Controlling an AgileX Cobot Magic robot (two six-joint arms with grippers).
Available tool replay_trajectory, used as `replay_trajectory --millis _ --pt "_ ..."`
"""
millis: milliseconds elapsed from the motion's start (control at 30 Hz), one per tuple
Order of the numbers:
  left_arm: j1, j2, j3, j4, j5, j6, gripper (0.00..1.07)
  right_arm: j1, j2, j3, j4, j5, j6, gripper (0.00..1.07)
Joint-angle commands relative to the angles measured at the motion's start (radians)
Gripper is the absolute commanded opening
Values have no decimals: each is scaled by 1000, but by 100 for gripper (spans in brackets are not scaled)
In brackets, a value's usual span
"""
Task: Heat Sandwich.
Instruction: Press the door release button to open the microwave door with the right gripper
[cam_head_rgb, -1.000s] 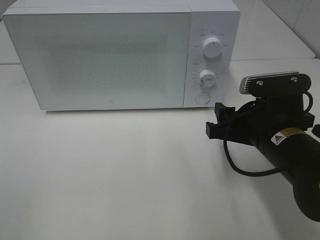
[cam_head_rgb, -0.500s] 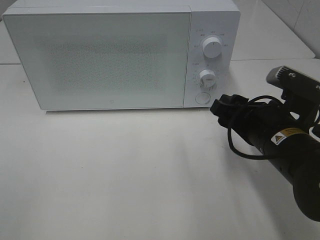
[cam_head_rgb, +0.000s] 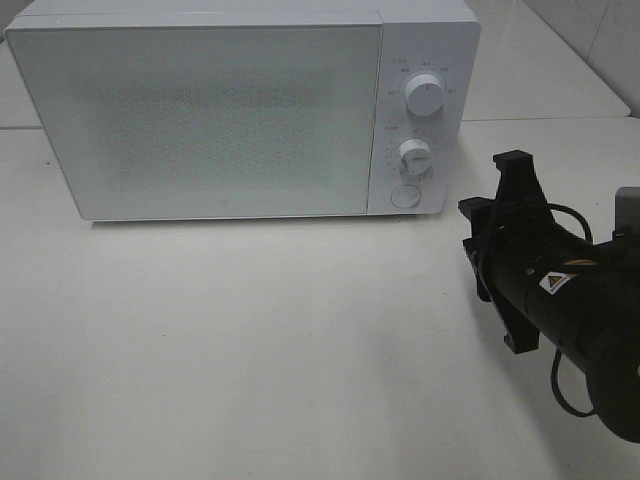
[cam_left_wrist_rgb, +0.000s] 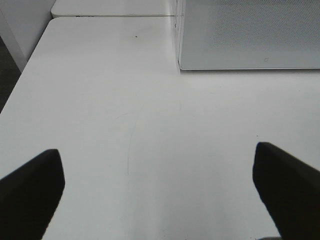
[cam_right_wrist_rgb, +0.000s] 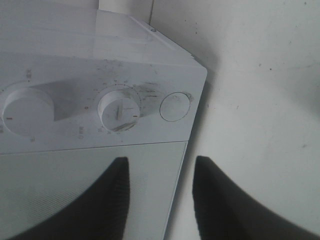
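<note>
The sandwich is out of view in every frame. The white microwave (cam_head_rgb: 220, 110) stands at the back of the table with its door closed. My right gripper (cam_head_rgb: 480, 235) hovers just right of the control panel, rolled onto its side and pointing at the microwave. In the right wrist view the right gripper (cam_right_wrist_rgb: 160, 162) is open with a narrow gap and nothing between its fingers; the lower dial (cam_right_wrist_rgb: 119, 107) and the round button (cam_right_wrist_rgb: 175, 106) lie ahead of it. My left gripper (cam_left_wrist_rgb: 157, 152) is wide open over bare table, left of the microwave (cam_left_wrist_rgb: 250, 35).
The control panel carries an upper dial (cam_head_rgb: 424, 98), a lower dial (cam_head_rgb: 412, 155) and a round button (cam_head_rgb: 403, 195). A white table (cam_head_rgb: 250, 350) spreads in front of the microwave. Its left edge (cam_left_wrist_rgb: 20, 85) shows in the left wrist view.
My right wrist has rolled about a quarter turn. The microwave has not moved.
</note>
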Motion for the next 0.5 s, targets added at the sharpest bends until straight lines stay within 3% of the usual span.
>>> replay_trajectory --millis 33,133,500 --pt "-7 -22 4 -3 -6 3 97 5 -3 -5 -4 9 81 21" --pt "-7 -22 4 -3 -6 3 97 5 -3 -5 -4 9 77 0" --pt "-7 -22 4 -3 -6 3 97 -1 7 -15 -6 13 81 0"
